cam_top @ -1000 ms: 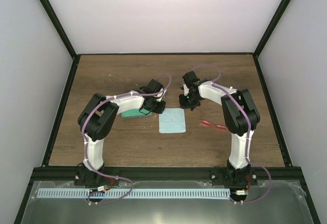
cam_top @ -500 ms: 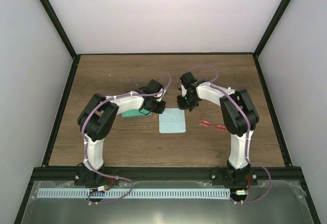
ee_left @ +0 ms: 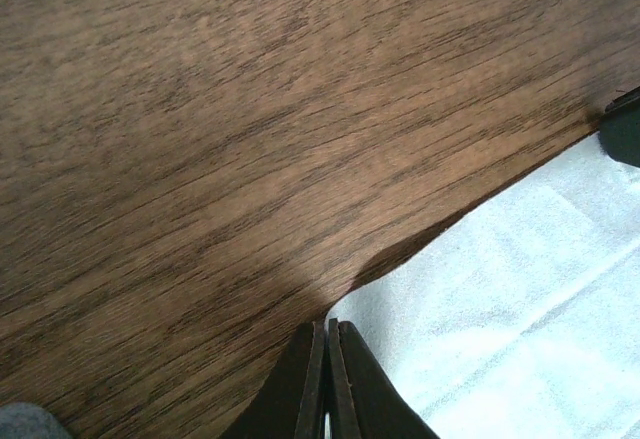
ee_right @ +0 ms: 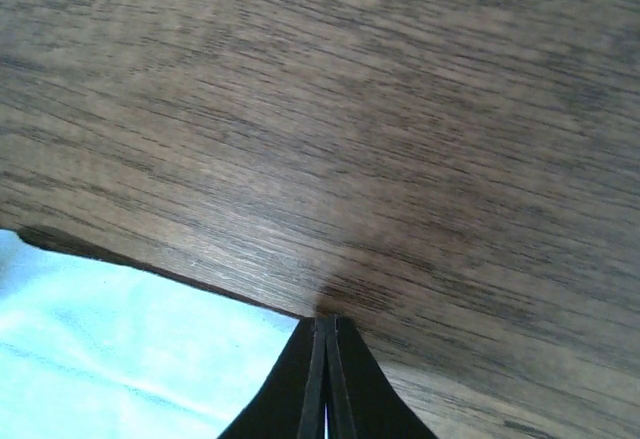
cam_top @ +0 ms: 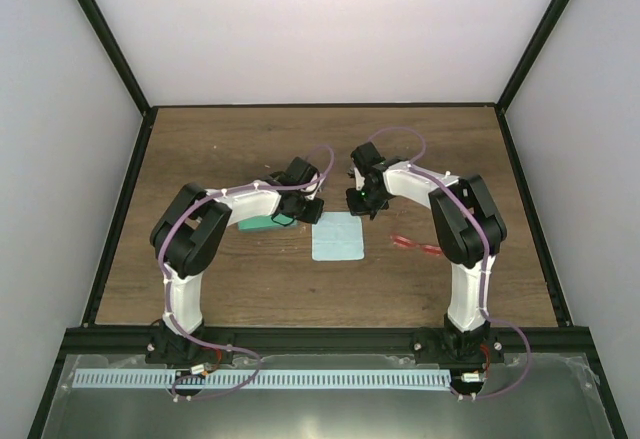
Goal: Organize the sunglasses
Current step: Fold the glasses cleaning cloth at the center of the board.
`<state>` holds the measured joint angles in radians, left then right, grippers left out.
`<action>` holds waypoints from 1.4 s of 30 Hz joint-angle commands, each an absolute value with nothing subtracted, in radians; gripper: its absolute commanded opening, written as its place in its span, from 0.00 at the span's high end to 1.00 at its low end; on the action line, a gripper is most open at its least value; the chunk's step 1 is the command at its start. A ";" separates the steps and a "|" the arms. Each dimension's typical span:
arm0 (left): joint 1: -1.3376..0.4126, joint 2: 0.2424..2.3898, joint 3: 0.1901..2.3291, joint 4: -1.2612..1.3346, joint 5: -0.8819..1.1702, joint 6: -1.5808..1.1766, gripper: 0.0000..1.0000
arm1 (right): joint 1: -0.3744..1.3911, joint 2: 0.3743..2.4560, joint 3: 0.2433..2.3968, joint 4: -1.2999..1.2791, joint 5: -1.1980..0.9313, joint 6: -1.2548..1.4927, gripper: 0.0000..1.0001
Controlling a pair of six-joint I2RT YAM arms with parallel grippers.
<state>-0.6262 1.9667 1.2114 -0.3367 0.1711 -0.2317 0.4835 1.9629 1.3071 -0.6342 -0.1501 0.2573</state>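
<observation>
The red sunglasses [cam_top: 417, 246] lie on the table right of the light blue cloth [cam_top: 336, 236], apart from both grippers. My left gripper [cam_top: 302, 207] is shut at the cloth's far left corner; in the left wrist view its closed fingertips [ee_left: 328, 327] pinch the cloth's edge [ee_left: 500, 299], which is slightly raised with a shadow under it. My right gripper [cam_top: 362, 202] is shut at the far right corner; its closed fingertips [ee_right: 326, 321] meet the cloth's edge [ee_right: 120, 329]. The sunglasses show in neither wrist view.
The open case [cam_top: 256, 223], green inside, lies left of the cloth, partly under my left arm. Black frame rails [cam_top: 320, 334] bound the wooden table [cam_top: 250, 149].
My right gripper has shifted slightly left and down onto the cloth's far right corner. The left arm, cloth, case and sunglasses have barely moved.
</observation>
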 commanded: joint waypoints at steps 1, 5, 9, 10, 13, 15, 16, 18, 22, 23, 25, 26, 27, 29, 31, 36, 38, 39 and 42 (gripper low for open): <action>-0.627 1.982 1.176 -0.405 0.190 -0.236 0.96 | 0.497 1.975 1.287 -0.666 -0.140 0.260 0.99; -0.627 1.976 1.179 -0.405 0.196 -0.236 0.96 | 0.496 1.950 1.283 -0.659 -0.134 0.264 0.99; -0.627 1.961 1.180 -0.405 0.200 -0.237 0.96 | 0.498 1.917 1.283 -0.655 -0.134 0.265 0.99; -0.627 1.954 1.181 -0.406 0.203 -0.238 0.96 | 0.499 1.911 1.284 -0.657 -0.136 0.266 0.99; -0.629 1.936 1.187 -0.413 0.217 -0.240 0.96 | 0.504 1.899 1.279 -0.657 -0.137 0.270 0.99; -0.633 1.926 1.197 -0.425 0.217 -0.239 0.96 | 0.509 1.895 1.278 -0.658 -0.134 0.275 0.99; -0.636 1.919 1.201 -0.429 0.215 -0.239 0.96 | 0.513 1.892 1.278 -0.657 -0.134 0.278 0.99; -0.637 1.907 1.208 -0.435 0.213 -0.241 0.96 | 0.518 1.885 1.280 -0.657 -0.131 0.281 0.99; -0.639 1.892 1.216 -0.445 0.212 -0.242 0.96 | 0.523 1.872 1.287 -0.658 -0.127 0.289 0.99; -0.640 1.889 1.216 -0.446 0.210 -0.244 0.96 | 0.524 1.871 1.288 -0.661 -0.124 0.291 0.99; -0.641 1.881 1.215 -0.449 0.207 -0.244 0.96 | 0.528 1.867 1.288 -0.662 -0.119 0.293 0.99; -0.643 1.879 1.216 -0.451 0.204 -0.244 0.96 | 0.529 1.864 1.286 -0.661 -0.118 0.295 0.99; -0.644 1.875 1.216 -0.451 0.203 -0.244 0.96 | 0.530 1.861 1.286 -0.663 -0.118 0.296 0.99; -0.647 1.873 1.218 -0.453 0.204 -0.245 0.96 | 0.532 1.856 1.283 -0.664 -0.117 0.295 0.99; -0.650 1.872 1.219 -0.453 0.203 -0.247 0.96 | 0.535 1.851 1.281 -0.669 -0.114 0.296 0.99; -0.661 1.868 1.222 -0.454 0.206 -0.253 0.96 | 0.542 1.827 1.267 -0.674 -0.109 0.297 0.99; -0.666 1.864 1.220 -0.454 0.202 -0.256 0.96 | 0.547 1.816 1.261 -0.677 -0.108 0.298 0.99; -0.668 1.863 1.219 -0.455 0.199 -0.258 0.96 | 0.547 1.811 1.258 -0.678 -0.105 0.300 0.99; -0.671 1.854 1.214 -0.454 0.192 -0.264 0.96 | 0.552 1.796 1.248 -0.679 -0.105 0.303 0.99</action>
